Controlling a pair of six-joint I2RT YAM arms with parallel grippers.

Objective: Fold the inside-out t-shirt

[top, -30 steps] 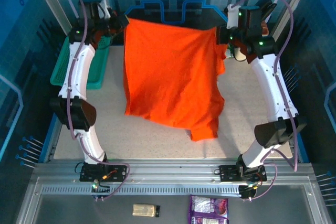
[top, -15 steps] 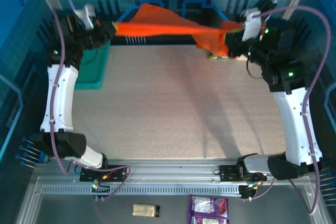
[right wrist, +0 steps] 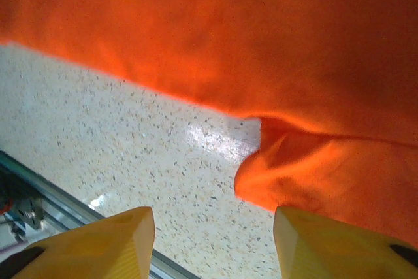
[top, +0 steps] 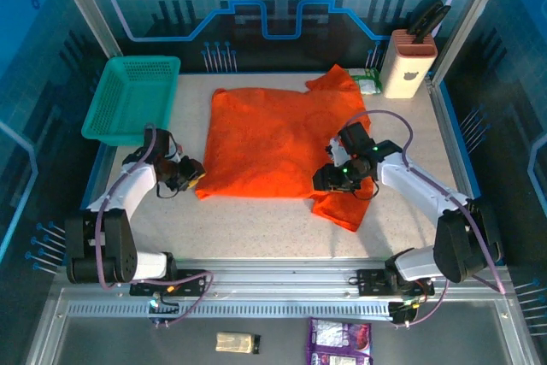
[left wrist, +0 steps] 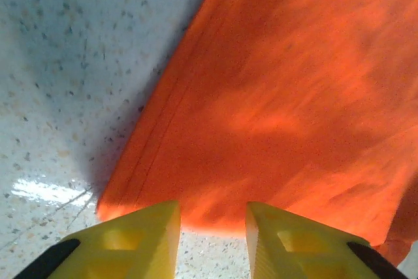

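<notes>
Desk point(top: 256, 228) carries the orange t-shirt point(top: 265, 138), spread flat across its middle. Teal basket point(top: 128, 100) sits at the far left. Left gripper point(left wrist: 212, 208) is narrowly parted and empty at the shirt's near-left corner. Right gripper point(right wrist: 212, 217) is wide and empty over the near-right edge.

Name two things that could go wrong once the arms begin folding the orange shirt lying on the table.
1. The t-shirt is bunched at its near right corner, by the open right hand; folding now would likely trap that crease.
2. The open left hand reaches only the very edge of the cloth, so a grip there may slip.
</notes>
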